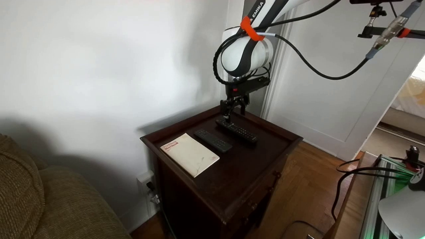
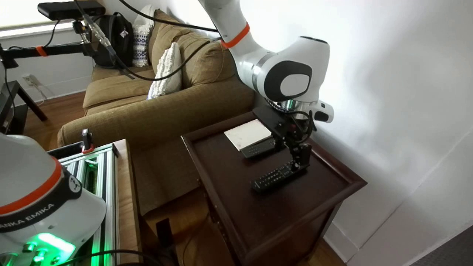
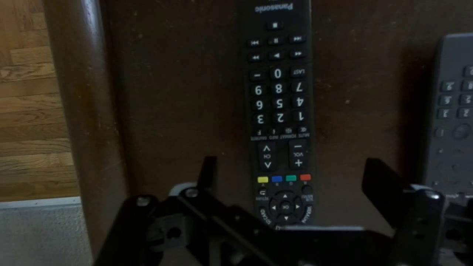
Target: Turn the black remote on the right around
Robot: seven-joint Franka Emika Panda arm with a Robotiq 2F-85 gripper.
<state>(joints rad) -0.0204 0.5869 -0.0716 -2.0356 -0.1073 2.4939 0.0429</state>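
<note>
In an exterior view, the booklet (image 1: 190, 155) lies leftmost on the surface (image 1: 237, 174), the middle remote (image 1: 213, 140) just right of it, and the right remote (image 1: 237, 130) farther right, with the gripper (image 1: 234, 116) over its far end.

I am in a home. Right beneath my jaws is a cabinet (image 1: 239, 176), with wood floor (image 1: 298, 181) lower down beside it; right beside the cabinet sits a couch (image 2: 166, 105) with pillows (image 2: 169, 68).
</note>
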